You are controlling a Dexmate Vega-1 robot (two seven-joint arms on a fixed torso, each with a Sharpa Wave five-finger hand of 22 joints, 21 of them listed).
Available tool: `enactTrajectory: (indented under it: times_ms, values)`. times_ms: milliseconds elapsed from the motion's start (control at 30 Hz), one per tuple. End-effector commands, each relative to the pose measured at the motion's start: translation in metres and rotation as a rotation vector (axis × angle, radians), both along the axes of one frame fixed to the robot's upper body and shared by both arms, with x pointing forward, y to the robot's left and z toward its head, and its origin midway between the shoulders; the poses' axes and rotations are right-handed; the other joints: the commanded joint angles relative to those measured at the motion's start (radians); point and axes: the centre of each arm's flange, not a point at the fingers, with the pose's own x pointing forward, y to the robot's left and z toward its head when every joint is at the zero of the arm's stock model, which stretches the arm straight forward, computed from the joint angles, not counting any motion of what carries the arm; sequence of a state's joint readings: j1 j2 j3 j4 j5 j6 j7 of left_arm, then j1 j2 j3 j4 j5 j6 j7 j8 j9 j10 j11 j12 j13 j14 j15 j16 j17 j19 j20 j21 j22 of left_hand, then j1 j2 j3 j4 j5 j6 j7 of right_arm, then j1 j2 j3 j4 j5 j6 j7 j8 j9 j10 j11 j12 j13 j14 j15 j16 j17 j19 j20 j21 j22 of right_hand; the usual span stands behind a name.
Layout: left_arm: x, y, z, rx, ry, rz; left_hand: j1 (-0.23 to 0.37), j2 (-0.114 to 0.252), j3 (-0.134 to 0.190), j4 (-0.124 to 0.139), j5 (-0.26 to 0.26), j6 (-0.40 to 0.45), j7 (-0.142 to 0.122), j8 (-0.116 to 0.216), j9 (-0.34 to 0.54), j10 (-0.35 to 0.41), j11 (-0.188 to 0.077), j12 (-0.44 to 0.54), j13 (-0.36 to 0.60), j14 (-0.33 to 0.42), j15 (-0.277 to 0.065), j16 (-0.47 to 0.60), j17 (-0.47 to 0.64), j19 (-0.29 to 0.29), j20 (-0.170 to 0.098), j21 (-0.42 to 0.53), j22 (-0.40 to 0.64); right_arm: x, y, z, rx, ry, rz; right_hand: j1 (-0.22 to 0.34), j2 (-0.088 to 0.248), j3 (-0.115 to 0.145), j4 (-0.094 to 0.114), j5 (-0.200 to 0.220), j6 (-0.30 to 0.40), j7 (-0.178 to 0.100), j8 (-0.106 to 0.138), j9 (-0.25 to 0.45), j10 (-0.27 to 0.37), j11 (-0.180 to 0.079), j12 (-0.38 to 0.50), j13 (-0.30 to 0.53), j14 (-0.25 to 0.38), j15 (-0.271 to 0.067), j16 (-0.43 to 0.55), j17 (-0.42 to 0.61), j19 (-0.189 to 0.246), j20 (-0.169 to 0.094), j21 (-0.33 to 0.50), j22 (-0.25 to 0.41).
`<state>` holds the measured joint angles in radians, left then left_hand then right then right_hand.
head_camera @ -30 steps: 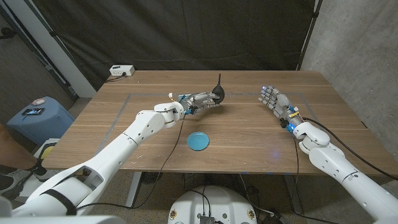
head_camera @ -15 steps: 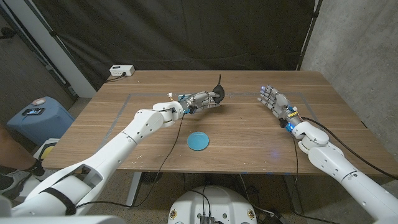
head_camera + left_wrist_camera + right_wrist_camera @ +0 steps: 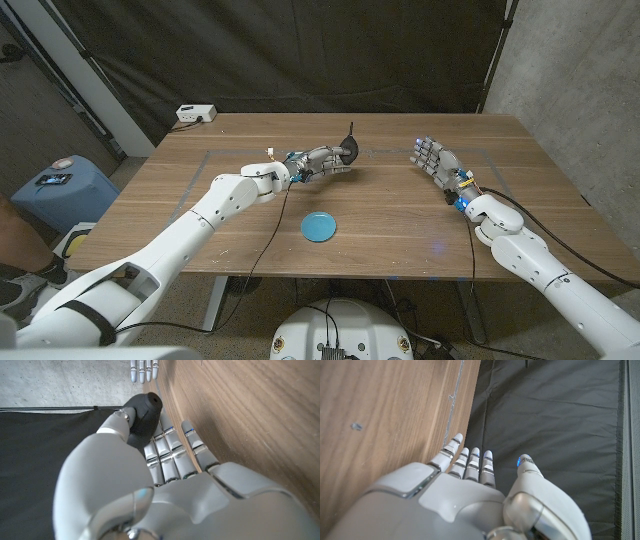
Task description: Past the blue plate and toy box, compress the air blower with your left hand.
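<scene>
The black rubber air blower [image 3: 348, 151] is held up over the far middle of the wooden table [image 3: 400, 215], its thin nozzle pointing up. My left hand [image 3: 322, 160] grips its bulb. In the left wrist view the thumb [image 3: 116, 424] presses on the dark bulb [image 3: 143, 414] while the fingers [image 3: 170, 455] lie under it. The round blue plate [image 3: 319, 226] lies nearer to me, in the middle of the table. My right hand [image 3: 438, 160] is raised over the table's right side, fingers apart and holding nothing; the right wrist view shows its fingers [image 3: 470, 462] straight.
A white power strip [image 3: 196, 114] lies at the table's far left corner. A blue container [image 3: 60, 190] stands on the floor to the left, and part of a person [image 3: 12, 250] shows beside it. A black curtain hangs behind the table.
My left hand keeps hold of the blower, whose nozzle has wobbled slightly. The left forearm has drawn a little to the left. My right hand has drifted slightly left and farther out.
</scene>
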<state>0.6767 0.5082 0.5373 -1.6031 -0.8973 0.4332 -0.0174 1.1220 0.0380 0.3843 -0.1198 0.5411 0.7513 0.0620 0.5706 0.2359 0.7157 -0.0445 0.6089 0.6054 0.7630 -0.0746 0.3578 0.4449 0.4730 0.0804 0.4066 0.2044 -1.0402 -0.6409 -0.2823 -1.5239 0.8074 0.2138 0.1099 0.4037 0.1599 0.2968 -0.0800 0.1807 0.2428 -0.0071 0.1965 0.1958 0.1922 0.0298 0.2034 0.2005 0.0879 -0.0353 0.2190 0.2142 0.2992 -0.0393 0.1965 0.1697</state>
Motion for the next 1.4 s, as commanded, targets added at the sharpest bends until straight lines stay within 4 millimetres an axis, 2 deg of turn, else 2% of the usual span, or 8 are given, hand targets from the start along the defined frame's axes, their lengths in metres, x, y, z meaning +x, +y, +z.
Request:
enactTrajectory:
  times_ms: [33, 200, 500, 1067, 1400]
  values:
    - [0.003, 0.005, 0.002, 0.012, 0.003, -0.021, -0.013, 0.004, -0.004, 0.0, 0.001, -0.019, 0.005, -0.013, -0.002, -0.022, 0.005, -0.016, 0.001, -0.018, 0.007, -0.003, 0.004, -0.015, 0.006, -0.005, 0.004, 0.0, 0.004, -0.001, 0.001, 0.004, -0.002, -0.007, 0.005, 0.0, -0.005, -0.001, 0.008, -0.001, 0.003, 0.0, 0.005, -0.002, 0.0, 0.001, 0.006, -0.02, 0.003, 0.001, 0.012, -0.012, -0.001, 0.003]
    - [0.004, 0.005, 0.004, 0.015, 0.002, -0.032, -0.027, 0.0, -0.009, 0.002, 0.0, -0.04, 0.017, -0.031, -0.008, -0.038, 0.006, -0.025, 0.002, -0.039, 0.022, -0.011, 0.003, -0.03, 0.012, -0.009, 0.004, 0.001, 0.005, 0.0, -0.002, 0.004, 0.0, -0.007, 0.005, 0.0, -0.005, -0.001, 0.008, 0.0, 0.003, 0.0, 0.004, -0.003, 0.0, 0.001, 0.006, -0.019, 0.003, 0.001, 0.011, -0.012, -0.001, 0.003]
    - [0.004, 0.008, 0.007, 0.029, 0.001, -0.035, -0.056, 0.003, -0.019, 0.01, -0.003, -0.084, 0.032, -0.066, -0.016, -0.079, 0.025, -0.051, -0.004, -0.08, 0.042, -0.022, 0.005, -0.065, 0.024, -0.02, 0.004, 0.006, 0.006, 0.004, -0.005, -0.001, 0.011, -0.008, 0.005, 0.001, -0.005, -0.001, 0.007, 0.0, 0.003, 0.0, 0.004, -0.003, 0.0, 0.001, 0.005, -0.018, 0.002, 0.001, 0.012, -0.011, -0.001, 0.003]
    - [0.009, 0.017, 0.013, 0.055, -0.004, -0.063, -0.098, 0.005, -0.036, 0.017, -0.011, -0.14, 0.043, -0.118, -0.024, -0.148, 0.047, -0.082, 0.002, -0.135, 0.067, -0.033, 0.011, -0.109, 0.039, -0.034, 0.005, 0.01, 0.014, 0.008, -0.004, -0.004, 0.01, -0.007, 0.005, 0.002, -0.007, -0.001, 0.007, -0.001, 0.003, 0.0, 0.004, -0.002, 0.0, 0.001, 0.006, -0.019, 0.003, 0.001, 0.011, -0.011, -0.001, 0.003]
    - [0.013, 0.019, 0.015, 0.07, -0.001, -0.072, -0.113, 0.008, -0.039, 0.019, -0.015, -0.144, 0.048, -0.131, -0.025, -0.159, 0.054, -0.088, 0.005, -0.153, 0.077, -0.038, 0.011, -0.122, 0.043, -0.039, 0.006, 0.012, 0.019, 0.008, 0.005, -0.006, 0.008, -0.008, 0.004, 0.002, -0.007, -0.001, 0.007, 0.0, 0.003, 0.0, 0.004, 0.0, 0.0, 0.001, 0.006, -0.019, 0.002, 0.001, 0.011, -0.012, -0.001, 0.003]
